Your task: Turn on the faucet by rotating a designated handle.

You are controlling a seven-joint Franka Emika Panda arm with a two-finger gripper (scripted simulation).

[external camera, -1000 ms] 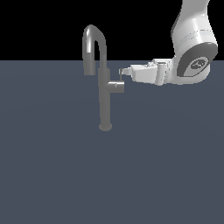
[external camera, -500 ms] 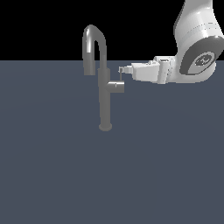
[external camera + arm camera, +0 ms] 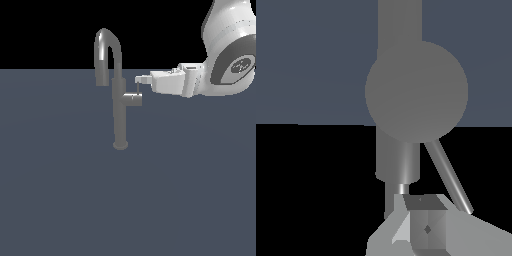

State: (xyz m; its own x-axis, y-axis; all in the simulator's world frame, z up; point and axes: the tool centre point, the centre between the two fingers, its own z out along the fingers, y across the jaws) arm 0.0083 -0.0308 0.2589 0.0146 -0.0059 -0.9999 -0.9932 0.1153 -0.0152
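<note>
The gripper (image 3: 142, 80) sits just right of the faucet (image 3: 119, 107), fingertips at the handle (image 3: 134, 99) lever top. I cannot tell the jaw gap. Best to push the lever steadily sideways, staying low on the rod to avoid slipping off.

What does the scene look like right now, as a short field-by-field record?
faucet: upright on the dark surface, spout arching toward the exterior view's left
handle: stub on the column's side toward the exterior view's right, thin rod lever rising from its tip
gripper: level, fingertips at the rod's top
contact: cannot tell
jaws: cannot tell
</note>
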